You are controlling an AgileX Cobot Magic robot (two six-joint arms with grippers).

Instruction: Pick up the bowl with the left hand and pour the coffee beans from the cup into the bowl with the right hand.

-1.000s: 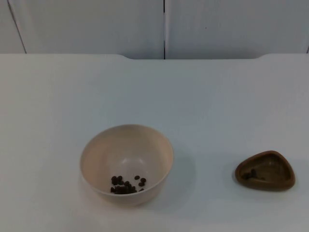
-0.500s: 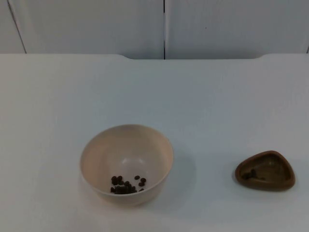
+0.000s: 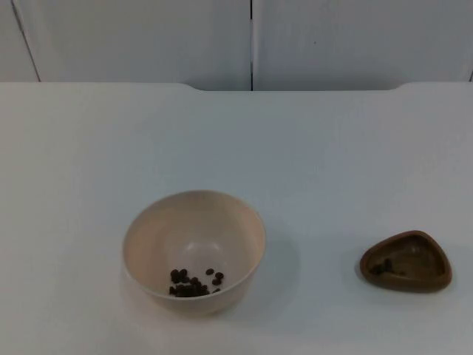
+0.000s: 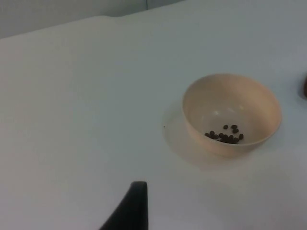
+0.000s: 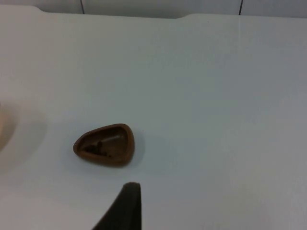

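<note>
We see the cream bowl [image 3: 194, 250] standing upright on the white table [image 3: 310, 155], with a small heap of coffee beans [image 3: 194, 282] inside, at its 6 o'clock side. The brown cup [image 3: 406, 260], of rounded triangle shape, stands well apart at 3 o'clock from the bowl, and a few beans lie in it. The left gripper [image 4: 130, 208] hangs above the table, away from the bowl; the right gripper [image 5: 123, 207] hangs high above the table, away from the cup. How wide either gripper stands, we cannot tell
</note>
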